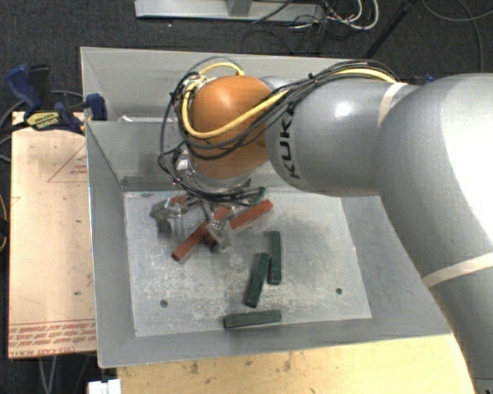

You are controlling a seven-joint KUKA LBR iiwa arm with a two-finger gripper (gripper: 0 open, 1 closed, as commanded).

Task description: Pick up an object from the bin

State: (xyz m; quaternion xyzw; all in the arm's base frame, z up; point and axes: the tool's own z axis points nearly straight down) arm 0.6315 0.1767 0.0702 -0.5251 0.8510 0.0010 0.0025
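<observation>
gripper low over the red-brown bars

i am driving this arm from far away. the gripper is down close to the floor of the grey bin. it sits right under the round orange cover on the wrist. that cover hides a lot of it from me, so i cannot tell if the gripper is open or closed. i cannot say it holds anything.

a red-brown bar pokes out from under the gripper, toward its lower left. a second red-brown bar lies just to the right of the gripper, tilted. i cannot tell if the two bars touch under there.

three dark green bars lie to the lower right of the gripper. one slanted green bar and one short green bar lie side by side. the last green bar lies flat, farthest from the gripper. all three are well apart from it.

i think the step now is to grab the red-brown bar under the gripper. to do it well, i would grip across the thin side of the bar, not along it. i would close softly and lift straight up. i would watch that the second red-brown bar does not get dragged along. if the bar tips or slips, i would set it down and try again nearer its middle.
</observation>
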